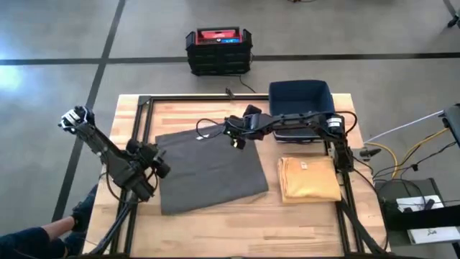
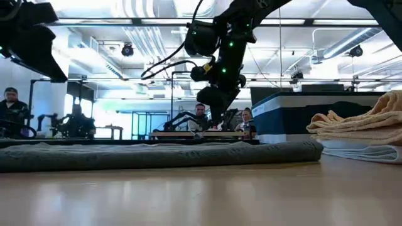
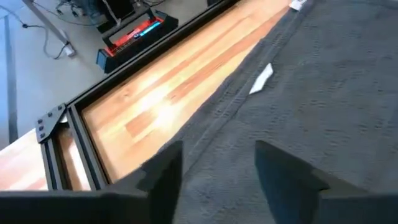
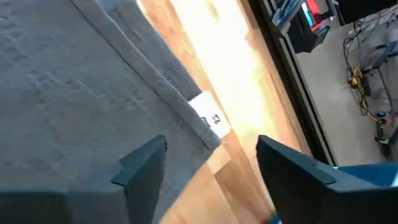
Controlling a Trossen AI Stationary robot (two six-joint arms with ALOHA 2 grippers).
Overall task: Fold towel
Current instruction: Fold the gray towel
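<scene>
Towel label (image 4: pixel 210 118) print too small; left end effector (image 2: pixel 28 37) cropped.

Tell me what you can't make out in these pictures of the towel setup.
- White tag on the flat grey towel: right wrist view, print too small to read.
- Inside of the dark blue bin: high view, right arm crosses it.
- Folded tan towel stack: low view, cut off by the picture's edge.
- Left pincer height above the towel: unclear in every view.

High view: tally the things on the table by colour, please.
Grey: 1, the flat towel
Tan: 1, the folded towel stack
Dark blue: 1, the bin
Total: 3
</scene>
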